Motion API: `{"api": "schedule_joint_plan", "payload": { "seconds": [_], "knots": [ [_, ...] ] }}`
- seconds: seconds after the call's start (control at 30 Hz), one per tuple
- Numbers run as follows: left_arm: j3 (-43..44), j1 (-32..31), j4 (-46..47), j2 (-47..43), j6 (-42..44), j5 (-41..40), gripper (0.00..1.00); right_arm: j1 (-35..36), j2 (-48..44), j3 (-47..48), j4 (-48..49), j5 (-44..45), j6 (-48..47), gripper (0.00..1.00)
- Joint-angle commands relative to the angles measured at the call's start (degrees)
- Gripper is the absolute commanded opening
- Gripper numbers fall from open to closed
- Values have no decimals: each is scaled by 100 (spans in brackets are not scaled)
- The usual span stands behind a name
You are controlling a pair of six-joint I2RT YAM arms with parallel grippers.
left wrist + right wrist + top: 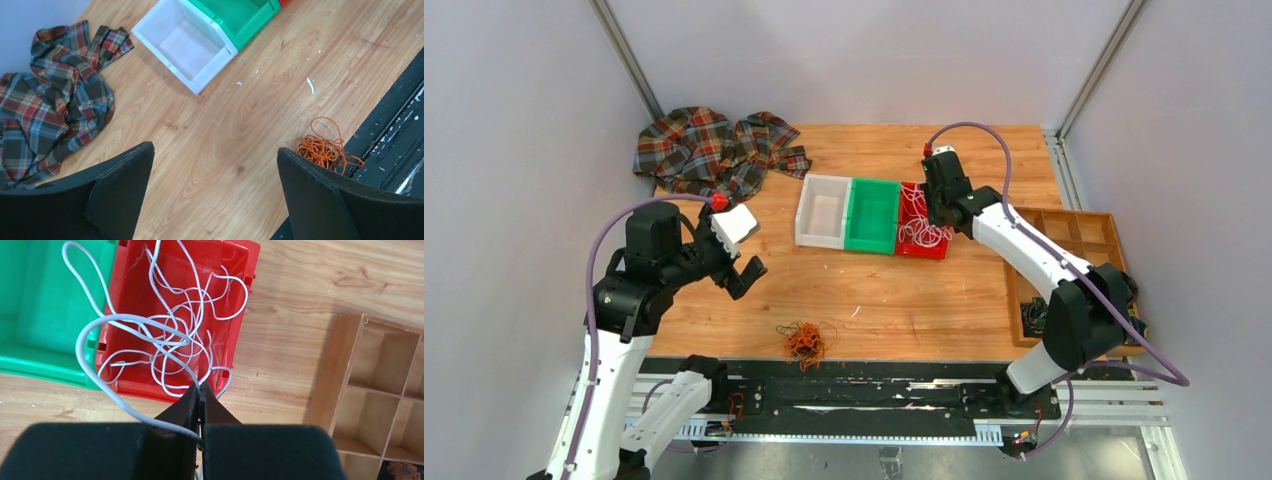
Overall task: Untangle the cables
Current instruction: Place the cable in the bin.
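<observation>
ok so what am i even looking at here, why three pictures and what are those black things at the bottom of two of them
It is one moment seen by three cameras. The overhead view shows two robot arms bolted at the near edge of a wooden table. The other two views come from cameras on the wrists, so the black shapes are each arm's own fingers.

The left gripper is wide open, holding nothing, above bare wood. Near it lies a tangle of orange cable, and farther off a plaid shirt.

The right gripper is shut on a thin white cable, which loops up from a tangle in the red bin. Beside that bin stand a green bin and a white bin, both looking empty. A wooden compartment tray sits on the right.
</observation>
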Motion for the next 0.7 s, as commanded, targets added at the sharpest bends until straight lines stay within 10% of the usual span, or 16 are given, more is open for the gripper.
{"api": "schedule_joint_plan", "payload": {
  "seconds": [0.0, 0.3, 0.47, 0.67],
  "knots": [
    [-20, 27, -104, 30, 113, 106, 98, -152, 293, 455, -660, 232, 262, 1],
    [172, 25, -232, 169, 148, 21, 98, -215, 1031, 1165, -1113, 276, 344, 2],
    [191, 25, -271, 170, 148, 140, 98, -314, 1261, 1391, -1218, 307, 292, 31],
    [217, 25, -298, 196, 139, 254, 98, -314, 1316, 1611, -1279, 300, 169, 35]
  ]
}}
